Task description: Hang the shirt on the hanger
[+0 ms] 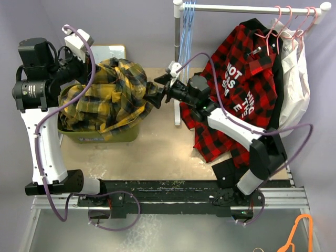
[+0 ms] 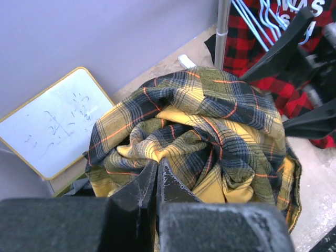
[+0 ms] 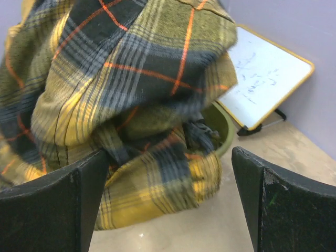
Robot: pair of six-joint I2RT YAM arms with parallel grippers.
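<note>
The yellow-and-navy plaid shirt (image 1: 107,94) is heaped high over an olive bin (image 1: 100,135) at the left. My left gripper (image 1: 92,71) reaches into the heap from the left. In the left wrist view its fingers are pressed together (image 2: 156,164) with a fold of the shirt (image 2: 210,121) at their tips. My right gripper (image 1: 154,94) is open beside the shirt's right edge. In the right wrist view (image 3: 169,155) the shirt (image 3: 121,84) hangs just ahead of it. Light-blue hangers (image 1: 185,31) hang at the left end of the rack and also show in the left wrist view (image 2: 262,21).
A red-and-black checked shirt (image 1: 236,100) and a white garment (image 1: 294,89) hang on pink hangers (image 1: 289,21) from the rack. The rack pole (image 1: 177,63) stands behind my right gripper. A whiteboard (image 1: 113,51) leans behind the bin. An orange hanger (image 1: 299,231) lies off the table's front right.
</note>
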